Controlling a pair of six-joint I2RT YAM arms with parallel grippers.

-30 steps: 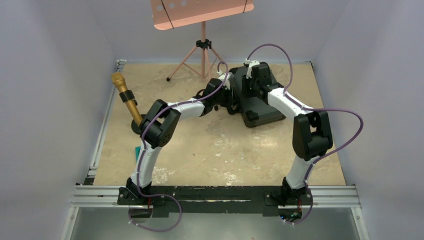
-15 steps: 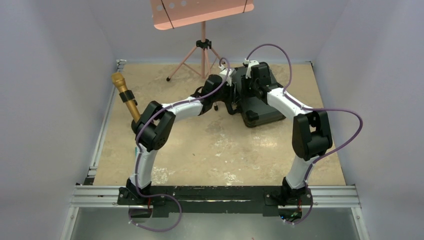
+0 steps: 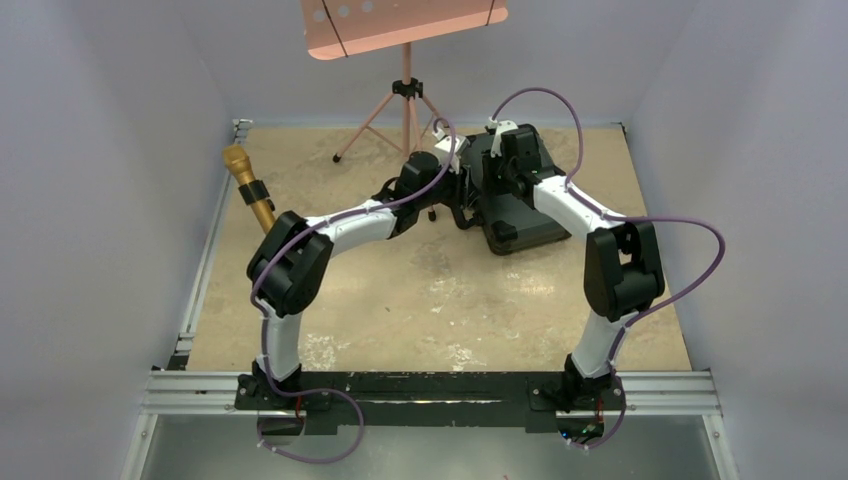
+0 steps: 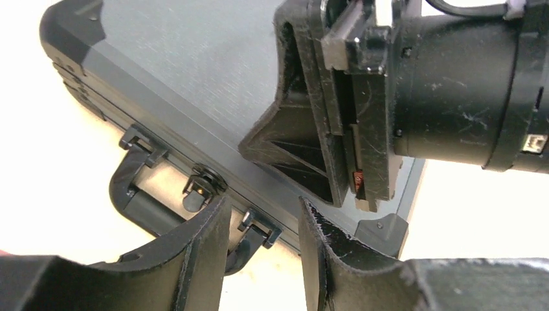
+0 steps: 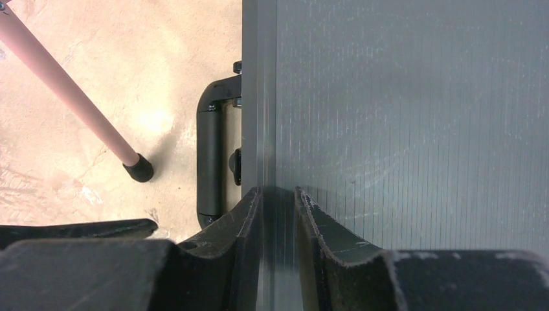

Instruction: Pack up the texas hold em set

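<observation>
Above the tan table (image 3: 420,290), left jaws and right jaws stand parted at the black case (image 3: 525,228).

One black case (image 3: 520,225), one gold microphone (image 3: 250,190), one music stand (image 3: 405,20)

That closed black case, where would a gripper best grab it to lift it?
Probably the handle, approached from the left arm's side: its slim bar stands clear of the case edge, narrow enough for jaws to straddle, while the rest is broad and flat.

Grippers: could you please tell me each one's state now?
Left gripper: open, empty, beside the black rectangular hard case.
Right gripper: narrowly open, empty, above that case.
</observation>
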